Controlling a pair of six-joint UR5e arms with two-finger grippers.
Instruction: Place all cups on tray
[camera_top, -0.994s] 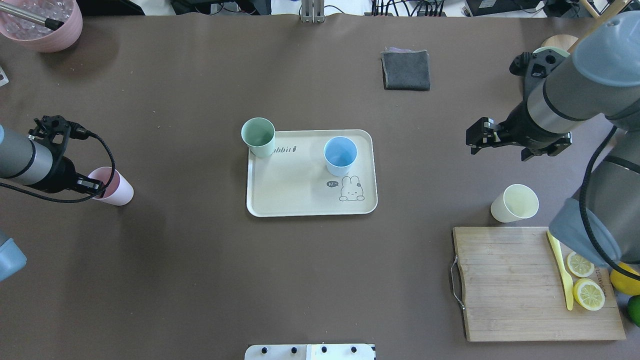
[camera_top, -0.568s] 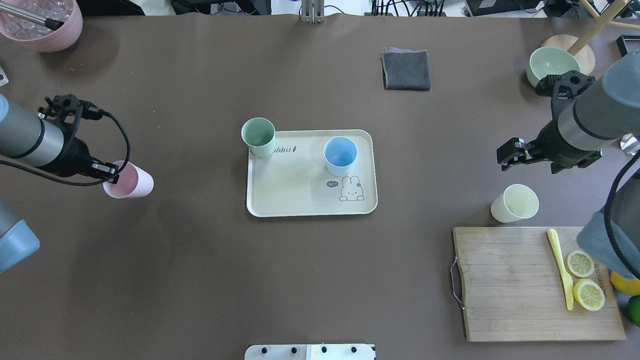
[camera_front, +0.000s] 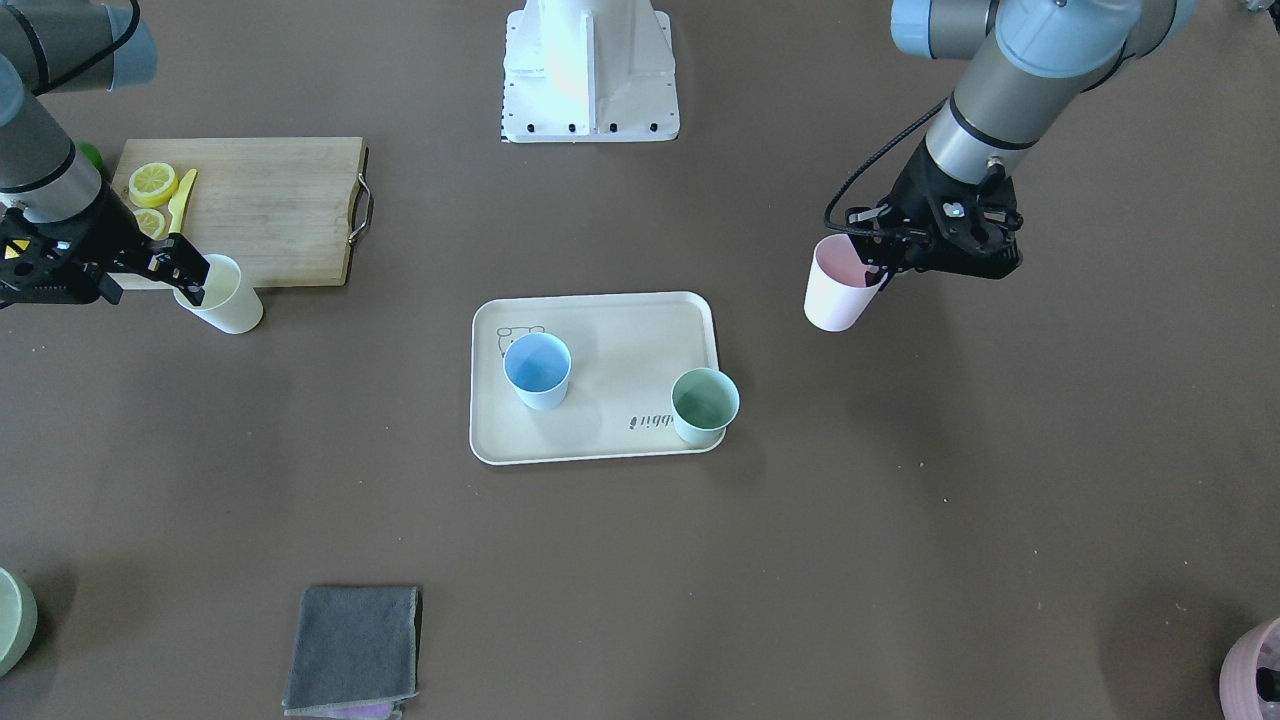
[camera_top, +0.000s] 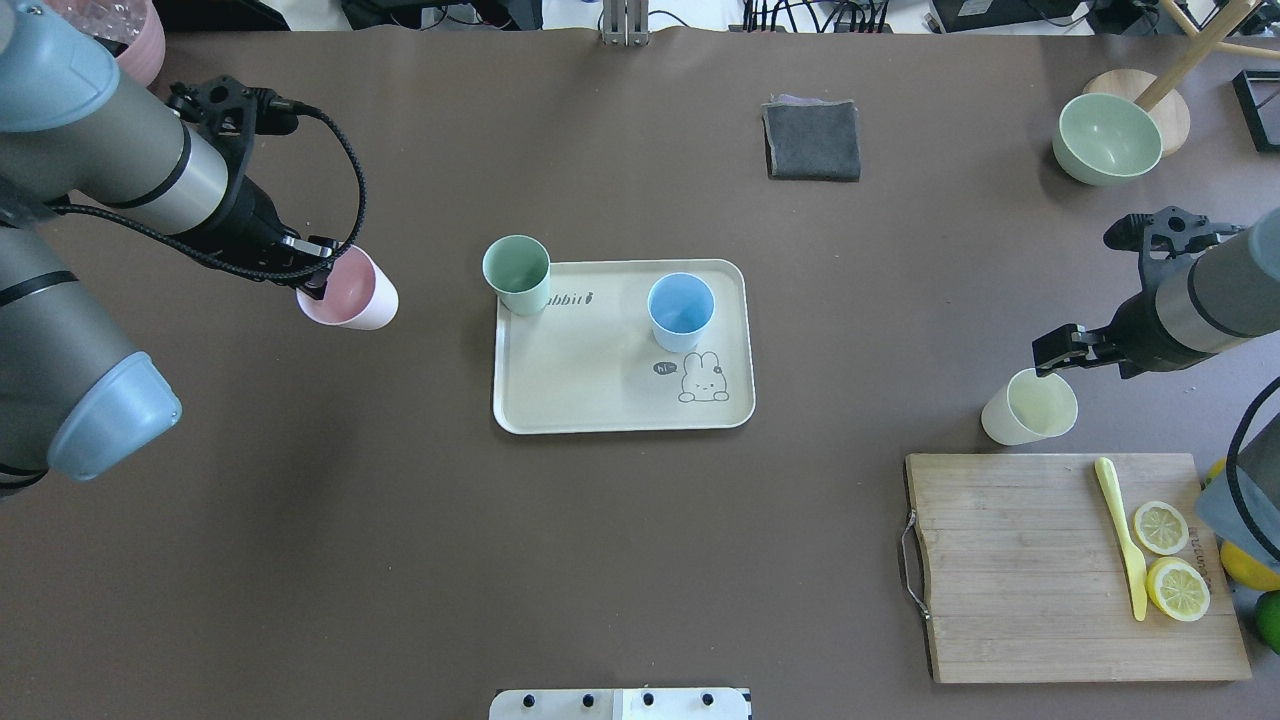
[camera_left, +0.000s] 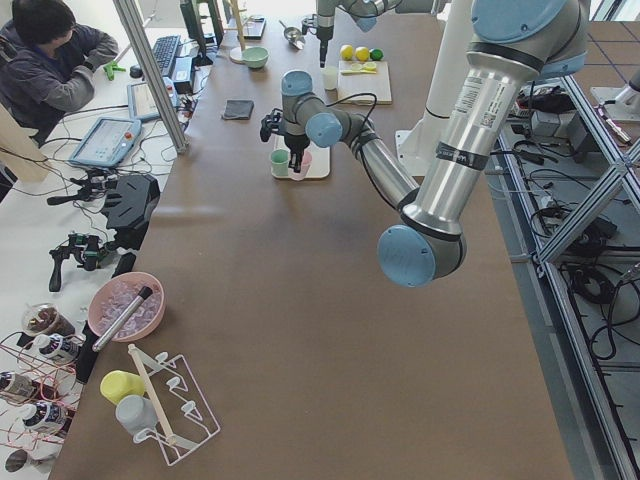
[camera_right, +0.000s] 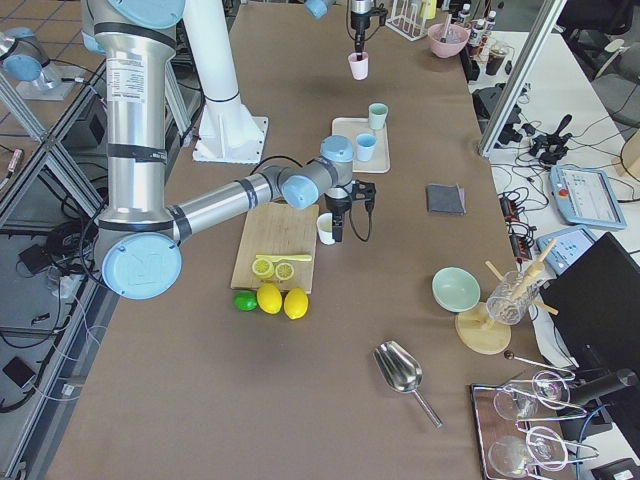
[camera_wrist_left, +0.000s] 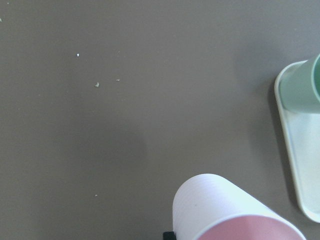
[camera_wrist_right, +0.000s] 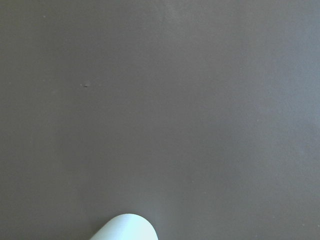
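The cream tray (camera_top: 600, 405) lies mid-table, also seen in the front view (camera_front: 620, 330). On it stand the light blue cup (camera_top: 681, 310) and, at its far left corner, the mint green cup (camera_top: 517, 272). My left gripper (camera_top: 318, 275) is shut on the rim of the pink cup (camera_top: 352, 292) and holds it tilted above the table, left of the tray; the cup also shows in the left wrist view (camera_wrist_left: 225, 212). My right gripper (camera_top: 1058, 357) looks open, right at the far rim of the pale yellow cup (camera_top: 1030, 405), which stands on the table.
A wooden cutting board (camera_top: 1010, 560) with lemon slices and a yellow knife lies just near of the yellow cup. A grey cloth (camera_top: 812, 140) and a pale green bowl (camera_top: 1108, 138) are at the far side. A pink pot (camera_front: 1255, 670) stands at the far left corner.
My left arm has lifted the pink cup and carried it right, toward the tray. My right arm has swung right and come down to the yellow cup's rim.
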